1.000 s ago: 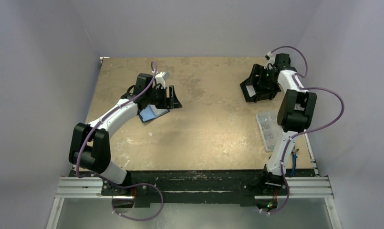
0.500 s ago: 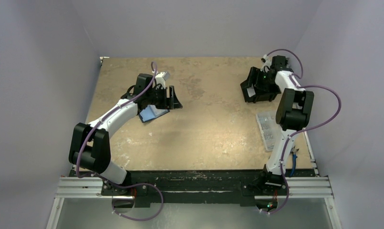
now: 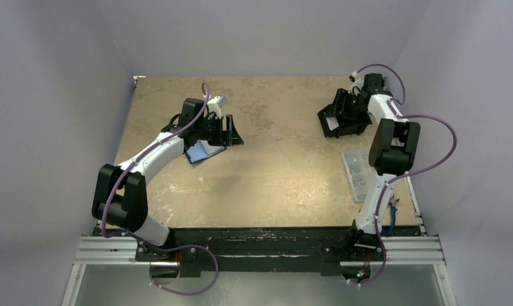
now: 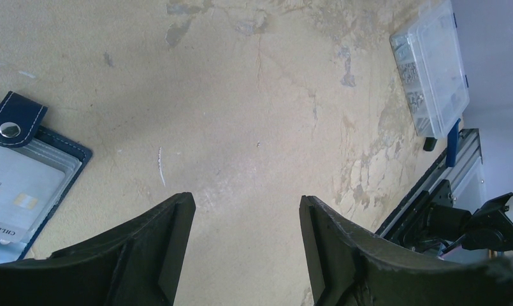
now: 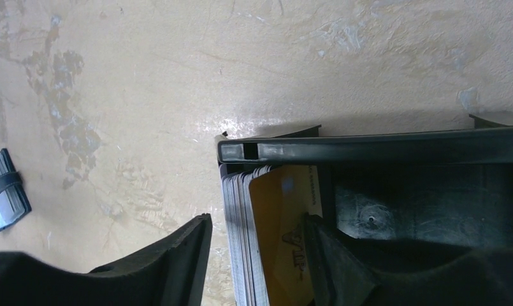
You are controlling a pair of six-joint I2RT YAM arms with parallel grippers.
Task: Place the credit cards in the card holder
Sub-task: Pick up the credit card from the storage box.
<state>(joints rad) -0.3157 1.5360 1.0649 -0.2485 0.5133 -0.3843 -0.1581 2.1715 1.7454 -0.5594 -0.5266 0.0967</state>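
Observation:
The navy card holder (image 3: 201, 152) lies open on the table with a pale card under its clear sleeve, also at the left edge of the left wrist view (image 4: 21, 182). My left gripper (image 3: 232, 134) is open and empty just right of it (image 4: 244, 217). A stack of credit cards (image 5: 266, 236), yellow one in front, stands on edge in the black open-sided box (image 5: 394, 150). My right gripper (image 5: 257, 233) is open with its jaws on either side of the stack; in the top view it sits in the box (image 3: 344, 115). The card holder shows far left in the right wrist view (image 5: 2, 197).
The black box (image 3: 333, 124) stands at the far right of the table. A clear plastic compartment box (image 3: 357, 172) lies near the right edge, also in the left wrist view (image 4: 432, 70). The metal rail runs along the near edge (image 3: 260, 252).
My right wrist has moved a little to the left, and the black box has shifted slightly left. The left arm has not moved.

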